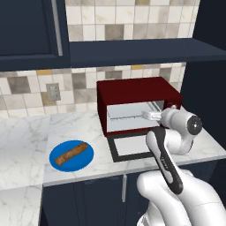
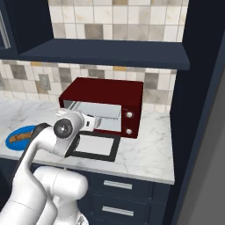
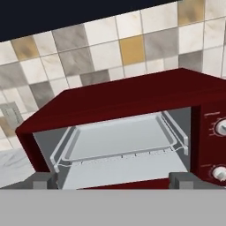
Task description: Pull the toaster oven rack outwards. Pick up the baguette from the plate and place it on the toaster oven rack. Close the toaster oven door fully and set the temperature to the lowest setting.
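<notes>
In the left base view the toaster oven stands on the marble desk against the tiled wall, its door dropped flat onto the desk toward 6 o'clock. The rack sits inside the cavity, and the jaws hover at its right front edge, spread apart and gripping nothing. The blue plate lies well apart from the oven at about 8 o'clock of it, with the baguette lying across it. In the right base view the oven shows its two pale knobs on the right panel; the open door rests on the desk, and the plate with the baguette sits at 9 o'clock of the door, partly behind the arm. In the hand view the rack fills the cavity centre, the two finger tips stand wide at 6 o'clock, and the knobs sit at 3 o'clock.
</notes>
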Tool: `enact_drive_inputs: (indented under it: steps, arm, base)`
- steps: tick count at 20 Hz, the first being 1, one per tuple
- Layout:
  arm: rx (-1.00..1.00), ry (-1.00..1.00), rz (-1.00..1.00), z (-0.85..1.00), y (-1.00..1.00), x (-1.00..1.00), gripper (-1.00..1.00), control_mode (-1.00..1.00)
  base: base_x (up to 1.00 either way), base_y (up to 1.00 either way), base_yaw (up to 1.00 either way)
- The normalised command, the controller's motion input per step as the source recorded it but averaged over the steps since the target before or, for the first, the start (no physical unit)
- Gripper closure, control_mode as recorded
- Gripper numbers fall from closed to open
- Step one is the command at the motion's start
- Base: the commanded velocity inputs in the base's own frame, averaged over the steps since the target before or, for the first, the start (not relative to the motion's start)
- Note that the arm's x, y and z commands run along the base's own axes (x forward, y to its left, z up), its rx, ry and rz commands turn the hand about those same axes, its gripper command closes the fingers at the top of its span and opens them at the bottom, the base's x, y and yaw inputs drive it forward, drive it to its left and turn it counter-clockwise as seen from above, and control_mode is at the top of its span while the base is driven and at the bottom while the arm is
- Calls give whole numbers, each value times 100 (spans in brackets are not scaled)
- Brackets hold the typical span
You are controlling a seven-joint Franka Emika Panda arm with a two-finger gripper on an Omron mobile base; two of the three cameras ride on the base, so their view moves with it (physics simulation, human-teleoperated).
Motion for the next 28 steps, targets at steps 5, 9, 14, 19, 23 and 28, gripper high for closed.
enact_drive_inputs:
  steps: [5,9,14,19,23,28]
  arm:
    - [0,0,0,-26,11,26,-100,-100]
    - [0,-6,0,-34,7,19,-100,-100]
    - [0,-7,0,-43,6,17,-100,-100]
    - [0,-6,0,-51,9,21,-100,-100]
    - [-1,-10,0,-57,12,19,-100,-100]
    - [-2,-12,0,-63,13,16,-100,-100]
  base:
    - [0,0,0]
    - [0,0,0]
    - [0,0,0]
    - [0,0,0]
    - [0,0,0]
    - [0,0,0]
